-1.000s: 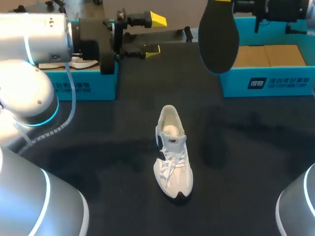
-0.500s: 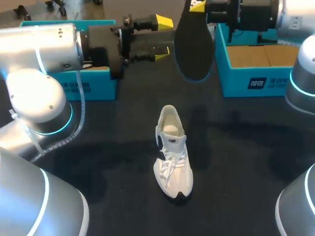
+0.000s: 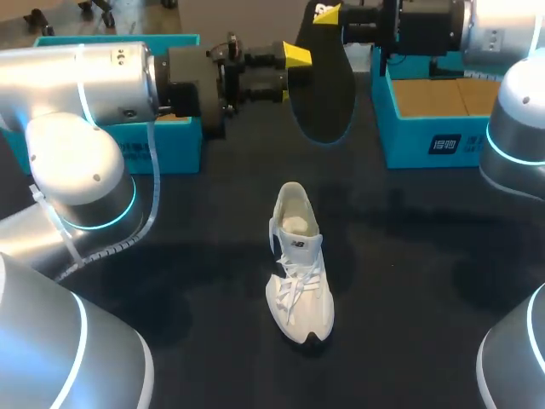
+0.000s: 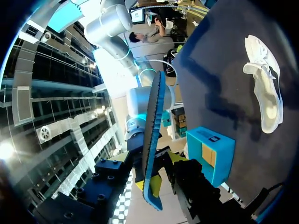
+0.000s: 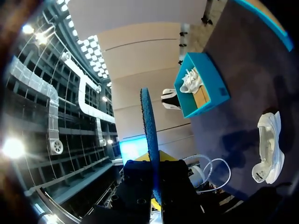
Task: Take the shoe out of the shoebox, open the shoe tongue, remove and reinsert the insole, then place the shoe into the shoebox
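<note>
A white shoe (image 3: 298, 264) lies on the black table, toe toward me, its opening empty; it also shows on the table in both wrist views (image 4: 266, 88) (image 5: 268, 144). The dark insole (image 3: 325, 85) hangs in the air above the table's far middle. My right gripper (image 3: 330, 12) is shut on its upper end, and the insole (image 5: 147, 135) shows edge-on from between that gripper (image 5: 154, 164). My left gripper (image 3: 294, 72) comes in from the side. The insole (image 4: 153, 140) stands edge-on between the left gripper (image 4: 161, 172), which is open with a small gap still showing.
A teal shoebox (image 3: 166, 149) stands at the back left, partly behind my left arm, and holds another white shoe (image 5: 191, 79). A second teal box (image 3: 426, 141) with a brown cardboard floor stands at the back right. Bare black table lies around the shoe.
My right arm has carried the insole leftward and lower. My left gripper has moved right to meet it, and its fingers have narrowed around the insole. The shoe has stayed put.
</note>
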`<state>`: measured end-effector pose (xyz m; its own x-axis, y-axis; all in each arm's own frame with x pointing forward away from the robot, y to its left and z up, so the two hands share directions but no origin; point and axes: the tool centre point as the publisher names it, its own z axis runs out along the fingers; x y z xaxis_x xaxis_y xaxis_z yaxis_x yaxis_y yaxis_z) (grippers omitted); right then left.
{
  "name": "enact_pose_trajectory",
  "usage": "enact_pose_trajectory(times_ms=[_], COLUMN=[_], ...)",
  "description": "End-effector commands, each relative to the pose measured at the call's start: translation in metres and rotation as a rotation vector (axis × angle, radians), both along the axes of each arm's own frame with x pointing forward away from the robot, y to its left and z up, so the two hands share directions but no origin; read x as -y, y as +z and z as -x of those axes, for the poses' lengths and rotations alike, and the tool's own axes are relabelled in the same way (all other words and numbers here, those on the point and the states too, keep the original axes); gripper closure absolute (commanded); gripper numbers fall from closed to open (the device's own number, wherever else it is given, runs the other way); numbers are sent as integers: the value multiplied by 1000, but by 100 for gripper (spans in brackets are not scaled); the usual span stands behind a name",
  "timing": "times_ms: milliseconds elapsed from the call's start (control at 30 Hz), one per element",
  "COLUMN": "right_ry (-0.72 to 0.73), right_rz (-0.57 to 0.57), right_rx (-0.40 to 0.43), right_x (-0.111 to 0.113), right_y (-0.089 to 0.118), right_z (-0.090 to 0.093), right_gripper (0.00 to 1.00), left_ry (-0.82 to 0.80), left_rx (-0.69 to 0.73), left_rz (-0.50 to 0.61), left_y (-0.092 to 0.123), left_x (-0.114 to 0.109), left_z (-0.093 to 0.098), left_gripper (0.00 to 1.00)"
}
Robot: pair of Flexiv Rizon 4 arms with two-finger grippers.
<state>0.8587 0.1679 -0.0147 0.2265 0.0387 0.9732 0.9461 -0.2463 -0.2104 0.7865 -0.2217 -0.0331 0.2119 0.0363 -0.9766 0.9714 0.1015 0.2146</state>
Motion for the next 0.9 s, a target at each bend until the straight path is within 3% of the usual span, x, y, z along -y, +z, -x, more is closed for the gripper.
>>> enact_pose_trajectory(times_ms=[33, 167, 200, 233, 267, 400, 433, 467, 500, 900], right_ry=[1, 0, 0, -1, -1, -25, -21, -20, -28, 62], right_rz=[-2, -6, -7, -13, -14, -27, -32, -38, -34, -54], right_rx=[-2, -6, -7, -7, -7, 14, 26, 33, 46, 209], right_x=[-7, -7, -8, -9, -10, -7, -5, -4, -2, 36], right_y=[-1, -2, -2, -1, -2, -2, -2, -2, -2, -11], right_z=[-1, 0, 1, 2, 3, 7, 9, 10, 11, 35], right_gripper=[100, 100, 100, 100, 100, 100, 70, 5, 0, 0], left_ry=[3, 1, 2, 4, 5, 5, 4, 4, 4, -14], left_rx=[5, 8, 7, 6, 5, 5, 3, 2, 2, -76], left_rz=[7, 9, 10, 12, 12, 17, 18, 18, 19, 35], left_y=[-1, -1, -1, -1, -1, -2, -2, -1, -1, -5], left_x=[6, 9, 10, 11, 11, 10, 9, 8, 7, -15], left_z=[-2, -2, -3, -3, -3, -2, -1, -1, 0, 6], left_gripper=[60, 72, 78, 93, 100, 100, 100, 100, 100, 100])
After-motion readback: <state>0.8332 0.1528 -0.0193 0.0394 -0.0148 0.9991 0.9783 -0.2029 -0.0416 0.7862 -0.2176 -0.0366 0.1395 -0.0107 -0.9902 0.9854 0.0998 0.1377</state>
